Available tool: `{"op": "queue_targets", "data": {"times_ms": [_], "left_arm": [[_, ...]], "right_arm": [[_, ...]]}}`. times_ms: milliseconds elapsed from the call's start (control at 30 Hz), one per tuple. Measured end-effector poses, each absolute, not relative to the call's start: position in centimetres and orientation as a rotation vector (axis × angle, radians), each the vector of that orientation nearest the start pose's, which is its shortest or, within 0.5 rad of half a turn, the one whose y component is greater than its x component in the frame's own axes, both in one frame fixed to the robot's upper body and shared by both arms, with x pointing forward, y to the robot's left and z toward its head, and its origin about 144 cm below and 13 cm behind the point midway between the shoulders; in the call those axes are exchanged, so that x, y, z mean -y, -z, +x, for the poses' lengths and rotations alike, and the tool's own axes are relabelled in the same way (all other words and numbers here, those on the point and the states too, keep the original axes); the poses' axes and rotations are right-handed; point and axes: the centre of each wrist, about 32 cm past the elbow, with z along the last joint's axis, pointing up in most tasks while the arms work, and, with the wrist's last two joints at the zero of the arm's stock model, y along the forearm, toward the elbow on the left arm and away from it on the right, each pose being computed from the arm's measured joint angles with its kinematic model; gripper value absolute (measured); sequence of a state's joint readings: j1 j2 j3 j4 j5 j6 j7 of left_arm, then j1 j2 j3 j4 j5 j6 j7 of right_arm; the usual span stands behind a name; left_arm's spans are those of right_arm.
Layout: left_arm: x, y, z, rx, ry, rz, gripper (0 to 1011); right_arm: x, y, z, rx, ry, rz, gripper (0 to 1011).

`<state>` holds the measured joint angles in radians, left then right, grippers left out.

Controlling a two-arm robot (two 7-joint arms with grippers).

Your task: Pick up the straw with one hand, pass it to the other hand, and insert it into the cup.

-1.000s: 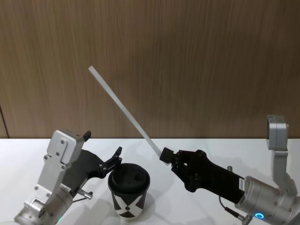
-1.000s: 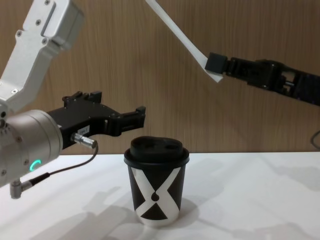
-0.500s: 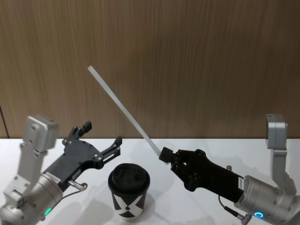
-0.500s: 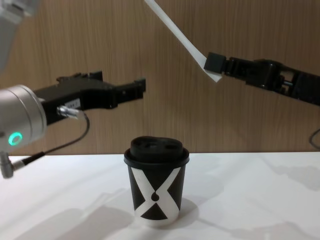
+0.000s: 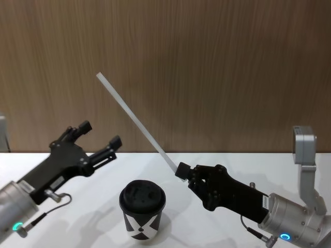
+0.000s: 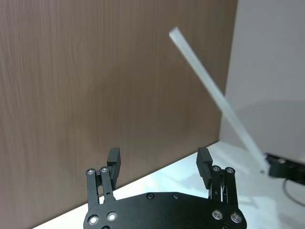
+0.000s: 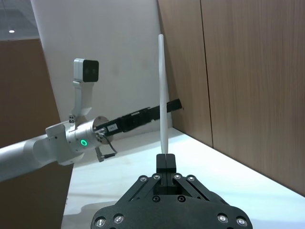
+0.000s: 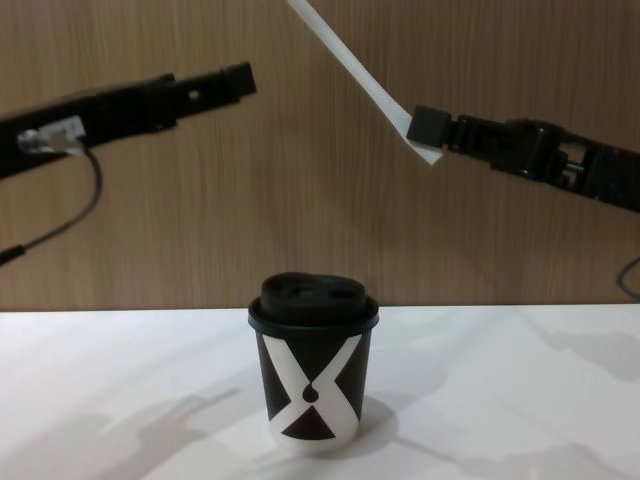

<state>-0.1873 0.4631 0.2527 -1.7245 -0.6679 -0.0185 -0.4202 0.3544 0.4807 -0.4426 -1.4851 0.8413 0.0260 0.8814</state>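
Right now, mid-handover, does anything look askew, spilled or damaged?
Nothing stands out. The black paper cup with the white X stands upright, lid on, no spill. The long white straw is straight, clamped at its lower end in the right tool; the left tool is open, apart from it.

Straw (image 5: 134, 121): plain white from end to end, with no markings.
Cup (image 5: 142, 212): black, with a bold white X (image 8: 312, 390) across its side.
Lid (image 5: 142, 196): black, matching the cup.
Left gripper (image 5: 101, 133): black jaws and body with a small white label (image 8: 65, 128); silver joint (image 5: 10, 199) behind, with a green ring light (image 7: 84, 142).
Right gripper (image 5: 182, 169): black throughout; silver-grey arm (image 5: 295, 222) behind, with a blue glowing ring (image 5: 285, 237).
Counter (image 5: 258, 165): white, crossed by soft grey shadows.
Wall (image 5: 207, 62): brown wood grain in fine vertical streaks.
Cable (image 8: 70, 215): black against the brown wall.
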Motion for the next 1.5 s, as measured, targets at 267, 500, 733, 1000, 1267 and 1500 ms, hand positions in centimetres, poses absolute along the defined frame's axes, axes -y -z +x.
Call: {"op": "queue_targets", "data": {"times_ms": [267, 500, 733, 1000, 1267, 1500], "left_arm": [[-28.4, -125.2, 48.8, 0.012, -0.748, -0.362, 1000], [-29.0, -125.3, 48.7, -0.024, -0.696, -0.42, 1000], [-29.2, -125.1, 48.9, -0.066, -0.65, -0.482, 1000], [-28.8, -124.7, 49.3, -0.111, -0.593, -0.551, 1000], [-27.8, -124.3, 50.0, -0.151, -0.537, -0.593, 999], [-27.0, -124.0, 50.6, -0.176, -0.504, -0.608, 1000]], "right_arm": [[25.4, -121.2, 53.1, -0.107, 0.33, 0.25, 0], [25.4, -121.2, 53.1, -0.107, 0.33, 0.25, 0], [25.4, -121.2, 53.1, -0.107, 0.331, 0.25, 0], [25.4, -121.2, 53.1, -0.107, 0.331, 0.25, 0], [25.4, -121.2, 53.1, -0.107, 0.331, 0.25, 0], [25.4, -121.2, 53.1, -0.107, 0.331, 0.25, 0]]}}
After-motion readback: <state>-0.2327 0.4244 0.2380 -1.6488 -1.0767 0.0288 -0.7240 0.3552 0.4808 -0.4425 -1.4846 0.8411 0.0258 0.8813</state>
